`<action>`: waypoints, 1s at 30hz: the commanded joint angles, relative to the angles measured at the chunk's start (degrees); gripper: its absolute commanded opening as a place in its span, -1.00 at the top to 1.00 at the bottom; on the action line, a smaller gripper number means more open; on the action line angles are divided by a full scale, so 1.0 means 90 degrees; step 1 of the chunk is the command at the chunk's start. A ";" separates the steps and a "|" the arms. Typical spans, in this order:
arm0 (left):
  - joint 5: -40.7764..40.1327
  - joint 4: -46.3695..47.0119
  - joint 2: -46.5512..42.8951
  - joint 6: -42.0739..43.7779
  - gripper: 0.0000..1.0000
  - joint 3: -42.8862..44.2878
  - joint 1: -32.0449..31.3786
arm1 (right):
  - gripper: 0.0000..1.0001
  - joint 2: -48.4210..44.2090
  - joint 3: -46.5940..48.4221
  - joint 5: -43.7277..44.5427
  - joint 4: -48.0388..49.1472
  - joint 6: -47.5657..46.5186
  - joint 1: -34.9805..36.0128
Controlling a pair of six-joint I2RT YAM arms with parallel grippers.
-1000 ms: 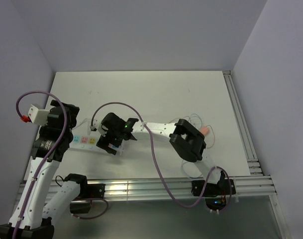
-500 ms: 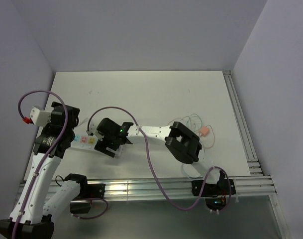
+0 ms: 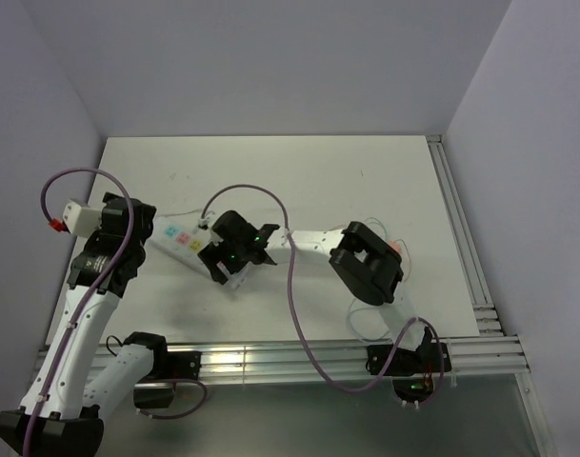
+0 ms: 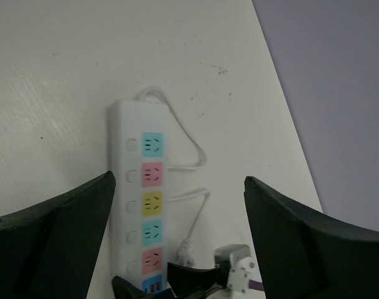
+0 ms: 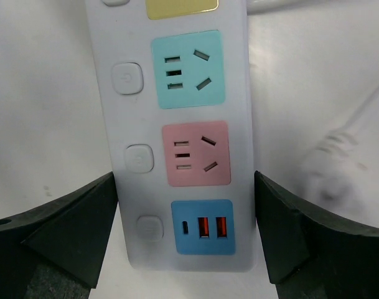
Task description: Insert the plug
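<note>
A white power strip [image 3: 180, 240] with coloured sockets lies at an angle on the table, left of centre. My right gripper [image 3: 221, 262] is shut on its near end. In the right wrist view its fingers [image 5: 96, 212] press both long edges of the strip [image 5: 188, 68] beside the pink socket and the blue USB panel. My left gripper [image 3: 140, 227] hovers over the strip's far end, open and empty. The left wrist view shows the strip [image 4: 130, 187] running between the left gripper's [image 4: 178, 180] wide fingers. A small pink plug [image 3: 393, 247] on thin wire lies far right, partly hidden by my right arm.
A thin white cable [image 4: 195, 149] loops off the strip's far end and ends in a small white connector [image 4: 188, 252] beside the strip. Purple arm cables [image 3: 294, 305] arc over the table. An aluminium rail [image 3: 461, 248] runs along the right edge, and walls close in on the left and back.
The right gripper closed on the strip's end and swung it. The strip turned from lying along the front to a diagonal and shifted right. The left arm barely moved.
</note>
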 commanded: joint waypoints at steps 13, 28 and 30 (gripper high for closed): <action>0.1564 0.1725 0.2003 0.1000 -0.78 -0.0162 -0.0411 | 0.56 -0.1786 -0.3545 0.0471 0.0497 0.1835 -0.0521; 0.1652 0.2546 0.2366 0.1087 -0.76 -0.0728 -0.0803 | -1.00 -0.3143 -0.3305 0.1037 0.0314 0.2052 -0.0227; 0.1662 0.2556 0.2249 0.1136 -0.76 -0.0719 -0.0803 | -1.00 -0.3222 -0.3110 0.1018 0.0216 0.2003 -0.0315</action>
